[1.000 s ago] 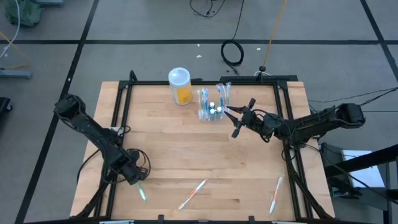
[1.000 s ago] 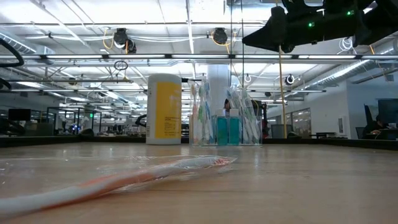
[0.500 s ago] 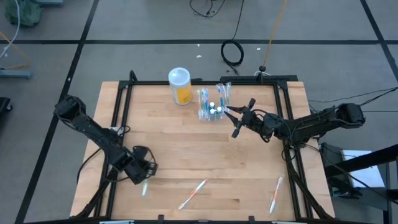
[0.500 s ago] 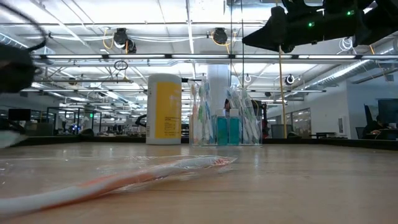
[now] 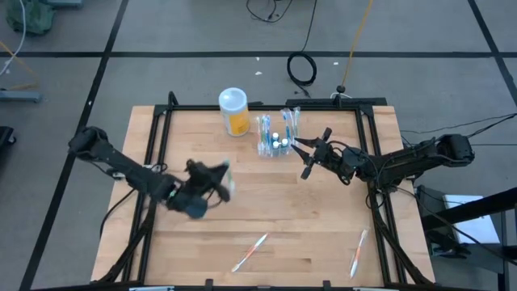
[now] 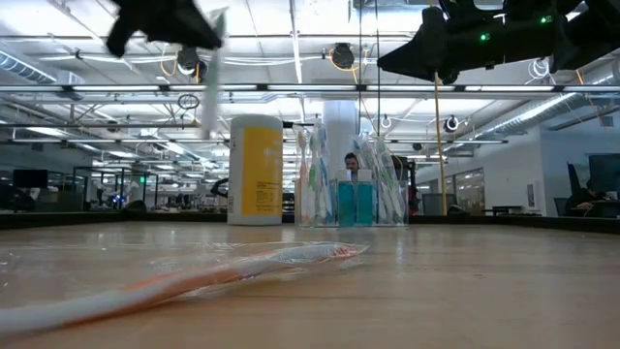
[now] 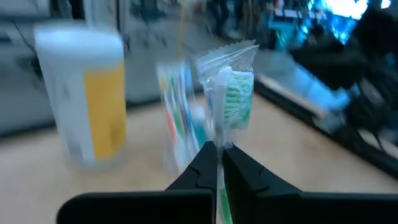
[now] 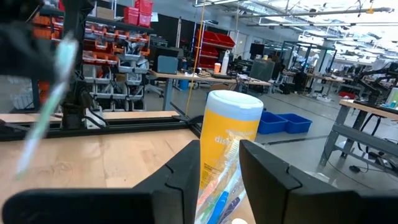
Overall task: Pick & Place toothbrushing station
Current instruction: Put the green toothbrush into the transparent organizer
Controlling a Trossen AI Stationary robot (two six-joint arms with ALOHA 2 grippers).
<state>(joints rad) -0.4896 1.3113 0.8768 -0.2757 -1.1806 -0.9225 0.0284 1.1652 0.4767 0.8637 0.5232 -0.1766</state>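
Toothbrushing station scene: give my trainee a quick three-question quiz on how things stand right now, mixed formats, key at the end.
1. True or false: the left gripper is shut on a wrapped toothbrush.
2. Multiple choice: how many wrapped toothbrushes lie flat on the table near its front edge in the high view? A) none B) two C) four
3. Short answer: which gripper waits beside the toothbrushing station, and what tall thing stands on the station's other side?

Key:
1. True.
2. B: one mid-front, another front right.
3. The right gripper; the yellow-orange wipes canister with a white top.
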